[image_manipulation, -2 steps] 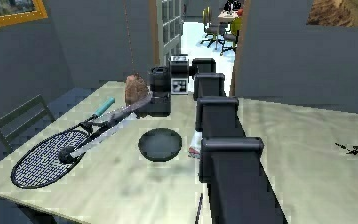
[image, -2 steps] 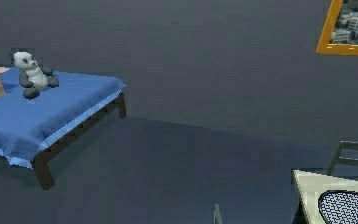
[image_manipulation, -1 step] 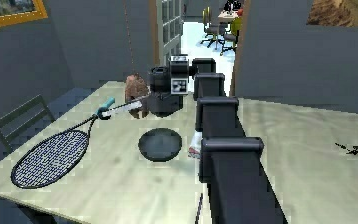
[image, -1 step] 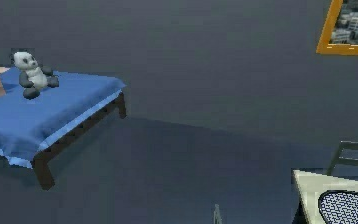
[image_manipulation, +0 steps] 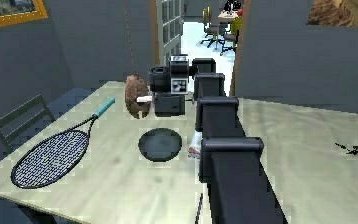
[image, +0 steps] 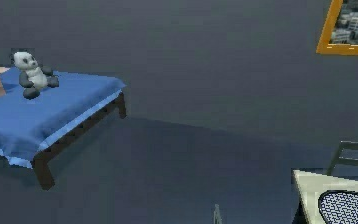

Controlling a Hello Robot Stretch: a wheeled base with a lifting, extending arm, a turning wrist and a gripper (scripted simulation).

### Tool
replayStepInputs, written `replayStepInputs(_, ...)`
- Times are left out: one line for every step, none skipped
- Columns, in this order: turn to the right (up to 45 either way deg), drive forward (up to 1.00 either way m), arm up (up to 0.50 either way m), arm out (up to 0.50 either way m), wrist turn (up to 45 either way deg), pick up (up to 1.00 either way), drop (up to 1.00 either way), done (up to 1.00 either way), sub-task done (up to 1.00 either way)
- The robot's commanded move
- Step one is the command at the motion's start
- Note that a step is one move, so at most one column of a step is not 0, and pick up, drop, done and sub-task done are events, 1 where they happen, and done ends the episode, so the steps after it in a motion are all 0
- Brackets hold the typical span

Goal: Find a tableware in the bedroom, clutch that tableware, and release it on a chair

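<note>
Item 1, task obj.: dark grey round shallow dish (image_manipulation: 159, 145), prob. the tableware; lies flat on the pale beige tabletop (image_manipulation: 297, 140), near its middle, just left of the dark square-bar arm (image_manipulation: 232, 165) in the arm side view. Item 2: brown rounded lump (image_manipulation: 135, 95) w/ long thin stem rising from it, upright at the pincer (image_manipulation: 150, 95); kind not legible, poss. a second tableware pc. Pincer state: can't tell whether it holds anything, though the lump is up at its fingers; over, beside or touching also not determinable. Item 3: small white-and-red obj. (image_manipulation: 194, 152), betw. dish and arm, unidentified. Item 4: tennis racket w/ dark strung head and light-blue grip (image_manipulation: 57, 150), lying diag. left of dish. Item 5: small dark spidery obj. (image_manipulation: 352, 150), toward tabletop's right end, well apart. Item 6: dark grey slat-back chair (image_manipulation: 27, 118) at tabletop's left edge; likely drop-off pt. Surrounds: blue-covered bed on dark wooden frame (image: 57, 115) w/ black-and-white panda plush (image: 30, 75); orange-framed picture (image: 347, 25) on grey wall. Step in hand (est.): reach/grasp phase; carry and release not yet done. Next move calls for: sure hold on the pc., lift clear of tabletop w/o catching racket, then bring over chair seat and lower before letting go.
</note>
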Motion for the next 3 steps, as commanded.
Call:
replayStepInputs(0.0,0.0,-0.28,0.0,0.0,0.0,0.0,0.0,0.0)
replayStepInputs(0.0,0.0,0.0,0.0,0.0,1.0,0.0,0.0,0.0)
replayStepInputs(0.0,0.0,0.1,0.0,0.0,0.0,0.0,0.0,0.0)
